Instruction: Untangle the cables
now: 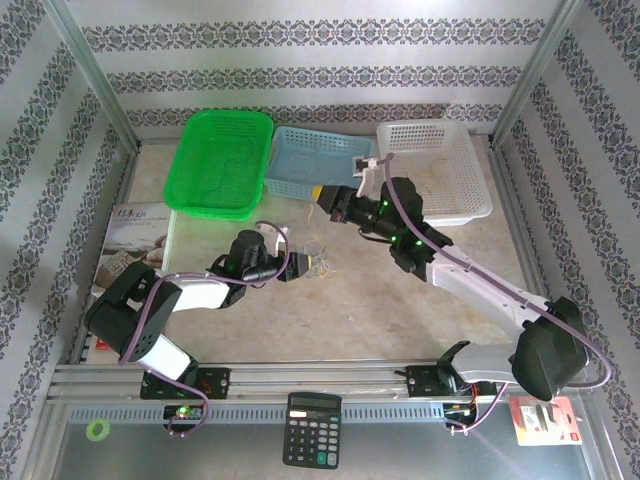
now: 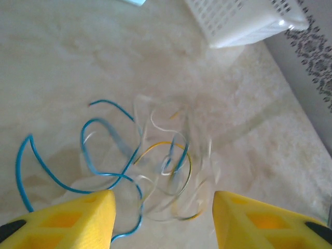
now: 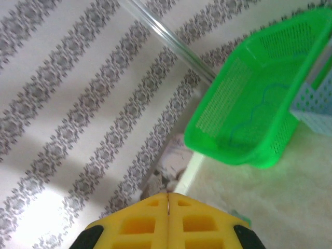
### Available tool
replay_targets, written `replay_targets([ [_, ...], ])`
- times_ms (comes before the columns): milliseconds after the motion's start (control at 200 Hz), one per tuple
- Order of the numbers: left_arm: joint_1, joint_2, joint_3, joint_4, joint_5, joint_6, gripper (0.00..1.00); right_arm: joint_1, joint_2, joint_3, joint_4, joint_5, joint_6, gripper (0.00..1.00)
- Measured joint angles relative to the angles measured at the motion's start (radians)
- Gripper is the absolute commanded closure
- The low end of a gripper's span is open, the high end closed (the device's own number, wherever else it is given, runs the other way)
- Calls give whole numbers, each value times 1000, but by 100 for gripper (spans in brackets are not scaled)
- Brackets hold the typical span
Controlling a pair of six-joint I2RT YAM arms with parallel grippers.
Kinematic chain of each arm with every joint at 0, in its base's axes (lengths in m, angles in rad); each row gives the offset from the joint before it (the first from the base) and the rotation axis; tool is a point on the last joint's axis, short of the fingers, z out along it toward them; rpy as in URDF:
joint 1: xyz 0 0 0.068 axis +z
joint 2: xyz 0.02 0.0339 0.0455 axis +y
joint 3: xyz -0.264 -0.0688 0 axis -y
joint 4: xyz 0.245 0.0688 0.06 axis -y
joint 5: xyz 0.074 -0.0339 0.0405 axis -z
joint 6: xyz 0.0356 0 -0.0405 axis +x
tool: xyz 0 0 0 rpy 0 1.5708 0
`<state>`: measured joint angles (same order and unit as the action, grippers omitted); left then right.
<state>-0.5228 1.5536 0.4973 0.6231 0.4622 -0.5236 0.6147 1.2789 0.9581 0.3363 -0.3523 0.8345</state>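
The cables (image 1: 319, 256) hang in a small tangle from my right gripper, above the table in front of my left gripper (image 1: 298, 266). The left wrist view shows a blue wire (image 2: 106, 174), a yellow-orange loop (image 2: 179, 150) and blurred whitish strands (image 2: 155, 122) hanging above the table, just ahead of the open left gripper (image 2: 163, 220) and partly between its yellow fingers (image 2: 78, 220). My right gripper (image 1: 322, 195) hangs raised in front of the blue basket with its jaws pressed together (image 3: 168, 207). A thin dark sliver shows in their seam.
At the back stand a green basket (image 1: 222, 205) (image 3: 228, 150) holding one thin wire (image 3: 259, 104), a blue basket (image 1: 305, 185) and a white basket (image 1: 470, 205) (image 2: 244, 26). A booklet (image 1: 125, 240) lies at the left. A calculator (image 1: 312, 430) sits by the near rail.
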Motion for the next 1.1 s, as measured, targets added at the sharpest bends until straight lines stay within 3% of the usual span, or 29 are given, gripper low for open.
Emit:
replay_targets([
  [330,0,8,-24,18,-3,-4,43,-24,-29,51,24,-10,24,100],
  [684,0,-196,-27,-50,-18,27,21,-30,-29,51,24,-23,28,100],
  [1099,-9,-164,103,-138,17,140,16,5,-29,58,21,-35,27,100],
])
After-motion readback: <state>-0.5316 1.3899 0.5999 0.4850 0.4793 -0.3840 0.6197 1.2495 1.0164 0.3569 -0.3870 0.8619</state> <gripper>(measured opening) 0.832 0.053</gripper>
